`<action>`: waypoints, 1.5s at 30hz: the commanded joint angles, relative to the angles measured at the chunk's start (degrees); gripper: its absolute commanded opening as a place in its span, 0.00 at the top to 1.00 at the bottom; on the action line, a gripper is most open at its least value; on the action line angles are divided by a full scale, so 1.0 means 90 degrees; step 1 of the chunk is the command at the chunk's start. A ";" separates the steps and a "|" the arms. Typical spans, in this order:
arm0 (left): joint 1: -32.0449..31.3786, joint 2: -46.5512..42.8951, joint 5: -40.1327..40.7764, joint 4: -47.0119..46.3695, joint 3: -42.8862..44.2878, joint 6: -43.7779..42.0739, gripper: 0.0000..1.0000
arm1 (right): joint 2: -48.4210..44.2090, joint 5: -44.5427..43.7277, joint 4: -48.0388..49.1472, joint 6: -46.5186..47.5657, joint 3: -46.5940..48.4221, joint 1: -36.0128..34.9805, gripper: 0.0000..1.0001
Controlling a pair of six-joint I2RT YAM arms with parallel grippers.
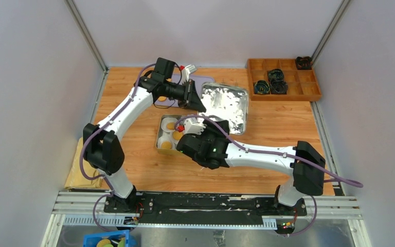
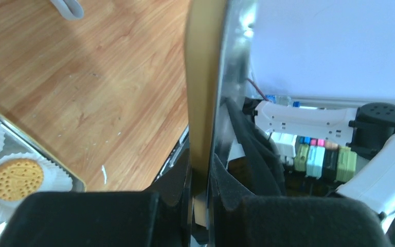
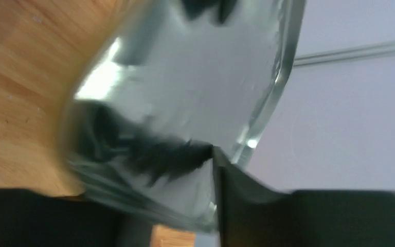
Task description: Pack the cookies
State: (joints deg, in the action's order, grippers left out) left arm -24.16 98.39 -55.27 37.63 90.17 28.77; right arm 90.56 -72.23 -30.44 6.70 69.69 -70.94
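Left gripper [image 2: 201,203] pinches the tilted silver lid [image 1: 225,105]; right gripper [image 1: 198,125], grip unclear, crowds it, half covering the tin [image 1: 158,135] of 3 cookies [image 2: 16,179].

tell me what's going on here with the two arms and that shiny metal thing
The left pincer is clamped on the edge of a shiny metal lid, holding it tilted just beyond the open tin. The right pincer is at the lid's near edge; whether it grips is unclear. Cookies sit in white paper liners in the tin, not yet covered.
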 commanded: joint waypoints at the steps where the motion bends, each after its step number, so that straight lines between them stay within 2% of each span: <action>1: -0.0005 -0.0355 -0.0182 0.0121 -0.0210 -0.0147 1.00 | 0.0261 -0.0238 -0.0095 -0.0233 -0.0021 0.0176 0.72; 2: -0.0005 -0.0355 -0.0181 0.0125 -0.0209 -0.0151 1.00 | 0.0285 -0.0257 -0.0095 -0.0237 0.0018 0.0177 0.87; 3: -0.0001 -0.0337 -0.0178 0.0126 -0.0179 -0.0159 1.00 | 0.0291 -0.0261 -0.0109 -0.0245 0.0057 0.0163 0.98; 5: -0.0001 -0.0251 -0.0172 0.0127 -0.0028 -0.0153 0.96 | 0.0280 -0.0309 -0.0124 -0.0256 0.0104 0.0126 1.00; 9: -0.0001 -0.0047 -0.0208 -0.0175 0.0411 0.0058 0.78 | 0.0126 -0.0306 -0.0427 -0.0513 0.0208 0.0108 1.00; 12: -0.0001 -0.0062 -0.0366 -0.1629 0.0253 0.1077 0.54 | -0.0158 -0.0086 -0.0640 -0.0703 0.0271 0.0119 1.00; 13: -0.0001 -0.0041 -0.0372 -0.2010 0.0280 0.1329 0.37 | -0.0260 -0.0040 -0.0652 -0.0705 0.0281 0.0131 1.00; 14: -0.0001 0.0007 -0.0345 -0.2295 0.0367 0.1466 0.25 | -0.0377 -0.0030 -0.0655 -0.0705 0.0284 0.0151 1.00; 15: 0.0007 0.0076 -0.0307 -0.2297 0.0510 0.1513 0.23 | -0.0446 -0.0015 -0.0653 -0.0705 0.0284 0.0185 1.00; 19: 0.0140 0.0187 0.0186 -0.2343 0.0897 0.1526 0.28 | -0.0711 0.0087 -0.0919 -0.0977 0.0317 0.0264 1.00; 21: 0.0321 0.0074 0.0675 -0.2485 0.0876 0.1494 0.30 | -0.0898 0.0564 -0.1164 -0.1168 0.0385 0.0265 1.00; 25: 0.0763 -0.0060 0.2383 -0.1324 0.1210 0.0639 0.32 | -0.1560 0.2539 -0.1325 -0.1568 0.0541 0.0463 1.00; 28: 0.0886 -0.0325 0.3980 -0.0631 0.1205 0.0063 0.35 | -0.2281 0.4085 -0.1206 -0.1844 0.0487 0.0967 1.00; 30: 0.0888 -0.0648 0.4926 -0.0536 0.0853 -0.0157 0.38 | -0.2842 0.5631 -0.0846 -0.1878 0.0331 0.1499 1.00; 32: 0.0888 -0.1027 0.5678 -0.0657 0.0327 -0.0229 0.42 | -0.3337 0.7504 -0.0316 -0.2182 0.0126 0.2313 1.00; 33: 0.0888 -0.1269 0.6021 -0.0782 -0.0039 -0.0260 0.45 | -0.3524 0.8781 0.0004 -0.2476 0.0013 0.2901 1.00; 34: 0.0888 -0.1444 0.6220 -0.0824 -0.0197 -0.0268 0.48 | -0.3540 0.9481 0.0171 -0.2749 -0.0022 0.3172 1.00; 37: 0.0888 -0.1822 0.6698 -0.0880 -0.0826 -0.0301 0.64 | -0.3223 1.1596 0.0821 -0.3568 -0.0240 0.4081 1.00; 38: 0.0888 -0.1926 0.6757 -0.0915 -0.1070 -0.0294 0.74 | -0.3075 1.2215 0.1224 -0.3904 -0.0413 0.4364 1.00; 41: 0.0888 -0.2149 0.7091 -0.0920 -0.1494 -0.0364 0.91 | -0.2744 1.3365 0.2806 -0.5001 -0.1039 0.4763 1.00; 45: 0.0888 -0.2359 0.7557 -0.0836 -0.1856 -0.0410 0.99 | -0.1995 1.4408 0.5100 -0.6722 -0.1654 0.4932 1.00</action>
State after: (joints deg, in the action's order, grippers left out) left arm -15.94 78.83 5.28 29.74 76.16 26.33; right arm 67.99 38.06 -7.40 -35.22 59.48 -28.32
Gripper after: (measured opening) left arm 0.043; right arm 0.135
